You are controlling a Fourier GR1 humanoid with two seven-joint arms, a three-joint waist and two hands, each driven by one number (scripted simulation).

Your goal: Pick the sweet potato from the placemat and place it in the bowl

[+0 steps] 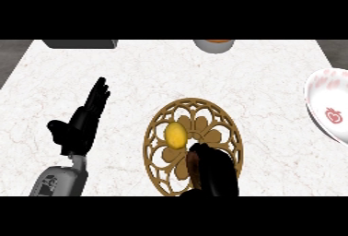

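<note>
Nothing is placed yet: our sweet potato lies on the placemat. At its 5 o'clock our right hand hovers, finger state unreadable. Left hand rests, fingers straight. The bowl waits at 3 o'clock.

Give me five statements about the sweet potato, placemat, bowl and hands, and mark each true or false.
1. The sweet potato lies on the placemat. True.
2. The bowl holds the sweet potato. False: it is still on the placemat.
3. The left hand is open, at the view's left. True.
4. The bowl sits left of the placemat. False: it is at the right edge.
5. The right hand is over the placemat's lower part. True.
</note>
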